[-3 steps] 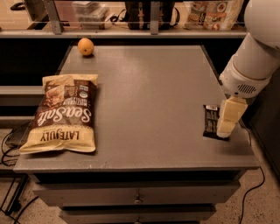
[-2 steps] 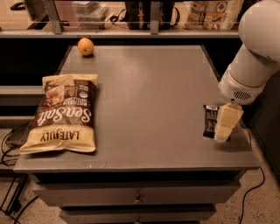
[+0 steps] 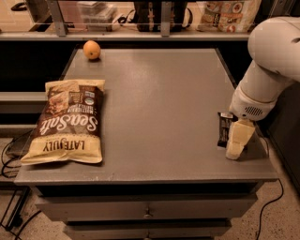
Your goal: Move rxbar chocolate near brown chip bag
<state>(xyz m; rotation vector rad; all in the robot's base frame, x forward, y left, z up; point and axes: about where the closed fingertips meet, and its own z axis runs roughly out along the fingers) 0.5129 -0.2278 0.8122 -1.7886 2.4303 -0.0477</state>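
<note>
The rxbar chocolate [image 3: 224, 129], a small black bar with white print, lies flat near the table's right edge. My gripper [image 3: 236, 144] hangs from the white arm at the right and reaches down right beside the bar, its cream fingers [image 3: 239, 136] touching the table on the bar's right side and partly covering it. The brown chip bag [image 3: 68, 121], dark brown with cream ends and "Sea Salt" script, lies flat at the table's left side, far from the bar.
An orange [image 3: 92, 49] sits at the table's far left corner. The grey table [image 3: 154, 98] has drawers below its front edge. A shelf with bags and boxes [image 3: 225, 11] runs behind. Cables lie on the floor at left and right.
The arm has shifted a little, and the gripper has moved lower beside the bar. The bar and the bag have not moved.
</note>
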